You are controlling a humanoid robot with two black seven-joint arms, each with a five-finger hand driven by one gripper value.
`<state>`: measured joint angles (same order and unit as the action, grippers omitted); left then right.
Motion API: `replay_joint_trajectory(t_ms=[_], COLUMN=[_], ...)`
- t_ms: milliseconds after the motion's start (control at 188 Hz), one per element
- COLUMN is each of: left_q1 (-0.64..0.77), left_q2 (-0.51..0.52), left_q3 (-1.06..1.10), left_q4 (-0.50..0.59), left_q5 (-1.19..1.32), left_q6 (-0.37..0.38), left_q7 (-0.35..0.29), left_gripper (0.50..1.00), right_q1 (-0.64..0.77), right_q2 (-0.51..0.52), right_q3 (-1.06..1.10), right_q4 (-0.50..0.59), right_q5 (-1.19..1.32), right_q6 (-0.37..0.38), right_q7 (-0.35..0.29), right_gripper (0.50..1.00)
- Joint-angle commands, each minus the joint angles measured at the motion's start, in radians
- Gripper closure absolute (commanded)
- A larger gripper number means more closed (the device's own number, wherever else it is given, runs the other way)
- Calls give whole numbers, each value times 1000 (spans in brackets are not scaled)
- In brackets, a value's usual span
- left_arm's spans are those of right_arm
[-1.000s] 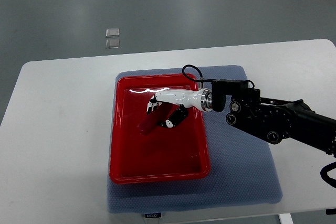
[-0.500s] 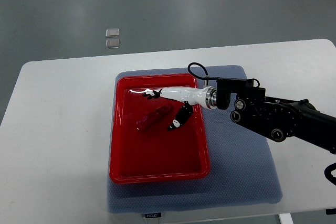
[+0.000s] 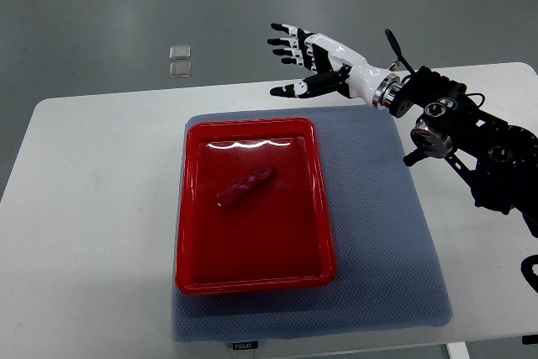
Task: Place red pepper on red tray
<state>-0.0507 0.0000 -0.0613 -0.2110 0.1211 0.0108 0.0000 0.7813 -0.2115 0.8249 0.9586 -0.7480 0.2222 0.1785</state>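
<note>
The white bench (image 3: 92, 208) fills most of the view, with grey floor beyond its far edge. On that floor, beyond the red tray's far-left corner and well apart from it, lie two small pale squares (image 3: 180, 60), one just behind the other.

A blue-grey mat (image 3: 387, 241) covers the middle of the bench, and the red tray (image 3: 187, 233) sits on the mat's left half, its long sides running away from the robot. At the near edge of the mat, below the tray, a small dark label (image 3: 244, 345) shows; its print is too small to read.

The red pepper (image 3: 245, 188) lies inside the tray, in the far half and a little left of the tray's middle, tilted so that its right end points toward the far-right corner. Nothing touches it.

Beyond the tray's far-right corner the right hand (image 3: 313, 63) hangs in the air over the far edge of the bench, clear of tray and pepper. It is white with black joints, and its fingers (image 3: 286, 44) are spread wide and point left, holding nothing. Its black arm (image 3: 471, 145) runs back to the right of the tray and leaves by the right edge.
</note>
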Motion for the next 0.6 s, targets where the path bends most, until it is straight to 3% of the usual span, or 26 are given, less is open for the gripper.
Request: replay_joint_trajectory(t_ms=[0,170,261,388,596], left_q1=[0,0,0,0,0], left_q2=[0,0,0,0,0], left_q3=[0,0,0,0,3], left_q4=[-2,-5,-5,-4,-5], left_q5=[0,0,0,0,0], left_q6=[0,0,0,0,0], left_q7=[0,2,2,2,2], left_gripper=[500,500,500,500,500], right_q1=[-66,-109,-111,-122,-125], right_q2=[1,9,24,34,34], right_q3=[95,143,145,145,143], right_q4=[-14,-146,-230,-288,-301], right_q5=[288,656,789,826,825], right_q6=[0,11,71,167,177], right_q7=[1,1,1,3,1], right_gripper=[587,587,587,587,587])
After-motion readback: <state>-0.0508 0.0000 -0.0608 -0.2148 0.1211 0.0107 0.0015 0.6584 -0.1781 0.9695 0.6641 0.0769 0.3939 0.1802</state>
